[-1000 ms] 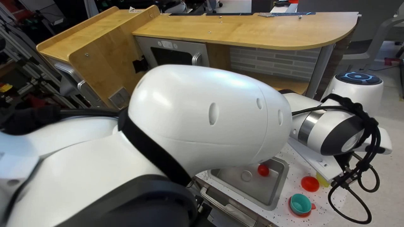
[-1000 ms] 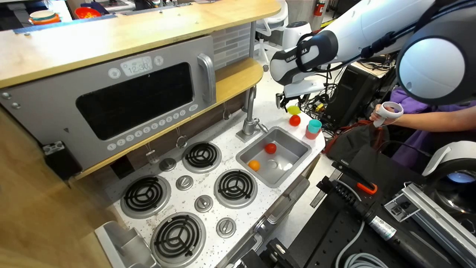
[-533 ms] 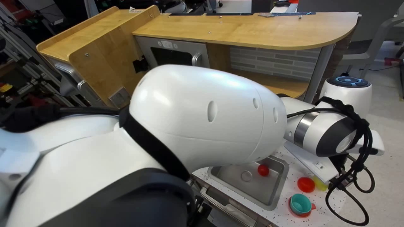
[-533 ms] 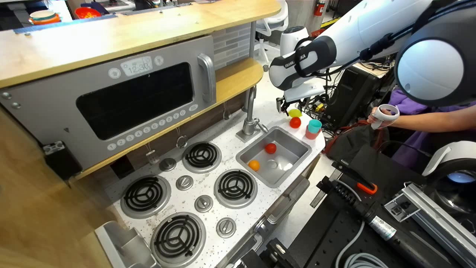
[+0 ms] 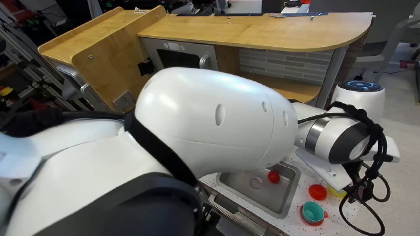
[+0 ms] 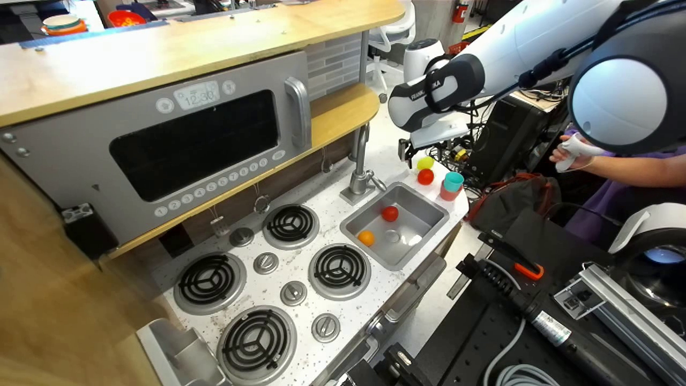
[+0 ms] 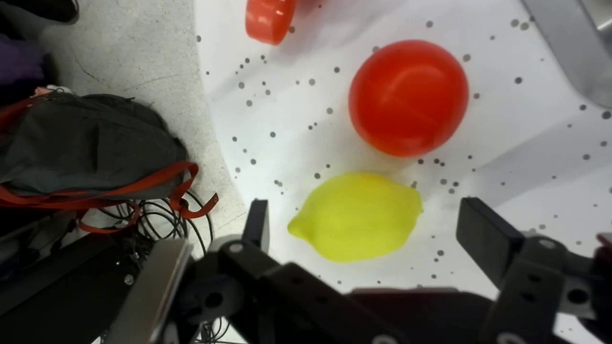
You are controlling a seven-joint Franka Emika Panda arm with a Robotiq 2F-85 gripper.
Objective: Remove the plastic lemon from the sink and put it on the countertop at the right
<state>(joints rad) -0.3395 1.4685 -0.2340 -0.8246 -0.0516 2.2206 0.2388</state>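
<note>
The yellow plastic lemon lies on its side on the white speckled countertop, near the rounded end. My gripper stands open around it, and the wrist view shows bare gaps between the lemon and both fingers. Past the sink, the lemon rests behind a red ball-shaped toy in an exterior view. From a different side, the arm partly covers the lemon.
Beside the lemon is the red toy. A teal cup stacked on a red one stands near the countertop's edge. The basin holds a red ball and an orange one. A silver faucet rises behind the sink.
The gripper came down slightly with the lemon, then its jaws opened and let go of it on the countertop. The red toy shifted a little.
</note>
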